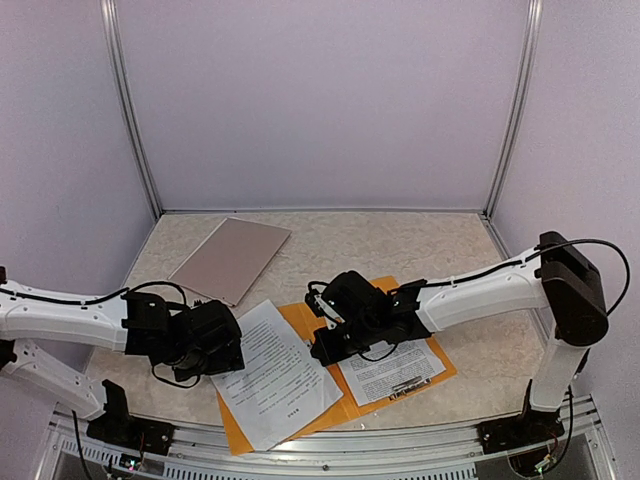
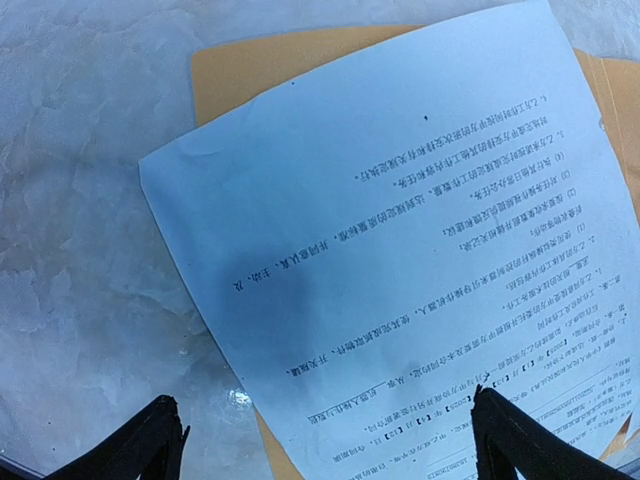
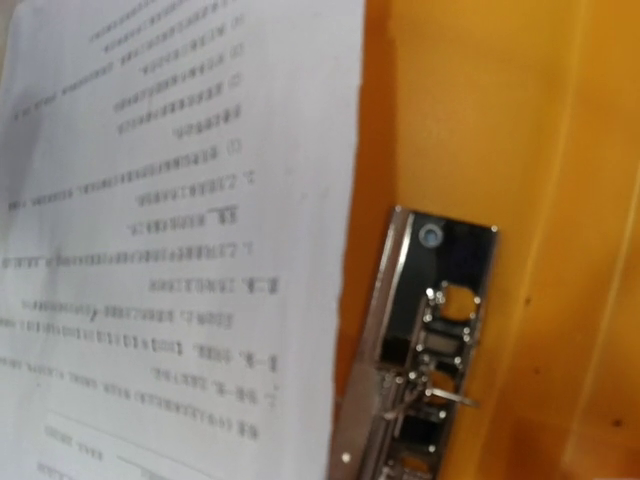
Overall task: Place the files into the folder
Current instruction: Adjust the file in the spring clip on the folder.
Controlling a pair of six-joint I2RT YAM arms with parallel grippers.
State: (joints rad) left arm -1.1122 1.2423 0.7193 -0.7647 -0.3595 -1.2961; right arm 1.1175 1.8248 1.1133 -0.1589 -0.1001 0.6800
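on the bench (image 1: 400, 240), the open folder (image 2: 260, 70) carries the files: left sheet (image 1: 275, 375) overhanging its edge, right sheet (image 1: 390, 372) beside the clip (image 3: 420, 340). left gripper (image 2: 330, 440) hovers spread wide, probably to square the overhang; right gripper (image 1: 325, 350) closed over the fold.

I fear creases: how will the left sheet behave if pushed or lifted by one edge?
Probably floppy: the sheet is thin and lies flat, so it would likely droop. Pushed, it may slide over the smooth folder, or buckle. It looks very light.
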